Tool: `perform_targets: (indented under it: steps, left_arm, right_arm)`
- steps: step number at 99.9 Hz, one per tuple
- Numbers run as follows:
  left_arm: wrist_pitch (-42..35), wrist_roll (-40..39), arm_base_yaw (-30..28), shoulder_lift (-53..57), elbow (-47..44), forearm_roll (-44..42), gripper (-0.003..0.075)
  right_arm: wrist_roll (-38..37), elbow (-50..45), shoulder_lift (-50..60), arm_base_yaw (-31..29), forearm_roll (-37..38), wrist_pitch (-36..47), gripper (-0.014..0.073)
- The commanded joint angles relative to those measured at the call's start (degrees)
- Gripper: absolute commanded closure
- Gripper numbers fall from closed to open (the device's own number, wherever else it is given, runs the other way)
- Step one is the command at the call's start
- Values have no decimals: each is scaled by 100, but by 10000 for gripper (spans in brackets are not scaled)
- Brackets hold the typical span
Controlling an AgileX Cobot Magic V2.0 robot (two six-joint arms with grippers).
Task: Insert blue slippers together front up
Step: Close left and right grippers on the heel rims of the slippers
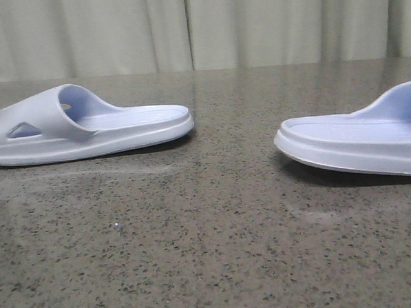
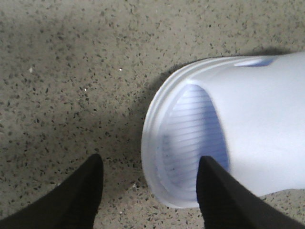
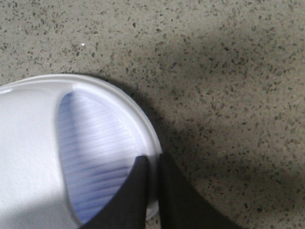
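Two pale lavender-blue slippers lie apart on the speckled table. The left slipper point(image 1: 87, 129) lies flat with its heel toward the middle. The right slipper point(image 1: 356, 139) points its heel toward the middle, with a dark shadow under that end. Neither gripper shows in the front view. In the left wrist view my left gripper point(image 2: 150, 167) is open, its jaws either side of the toe-end rim of the left slipper point(image 2: 228, 124), one finger over the ribbed footbed, the other over the table. My right gripper point(image 3: 152, 164) is shut on the toe-end rim of the right slipper point(image 3: 43, 143).
The dark speckled stone table point(image 1: 210, 250) runs wide between and in front of the slippers. A pale curtain point(image 1: 199, 27) hangs behind the table's far edge.
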State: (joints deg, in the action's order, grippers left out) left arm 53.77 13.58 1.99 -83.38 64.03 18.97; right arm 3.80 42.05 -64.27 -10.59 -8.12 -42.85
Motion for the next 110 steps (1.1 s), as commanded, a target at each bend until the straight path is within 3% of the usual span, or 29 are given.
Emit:
perform_targets:
  steps: [1,21,70,84,106,110]
  left_arm:
    - [11,22,-1,65,193,166,338]
    - [128,497,-1,-73,193,738,338]
    - [-114,508,-1,-387,193,717,352]
    - [-118,511,-1,-416,193,717,437]
    - [-137,607,-1,-416,193,717,695]
    - [-137,615,-1,-416,193,717,703]
  right_arm:
    - [73,163,52,-23,-34,120,701]
    - [73,163,52,-23,-44,120,701]
    - [73,163,52,-23,-44,120,701]
    - [73,163,52,-23,-44,120,701]
    - [73,163,52,-23,-44,120,701]
    - [73,163,52,-23,-44,120,701]
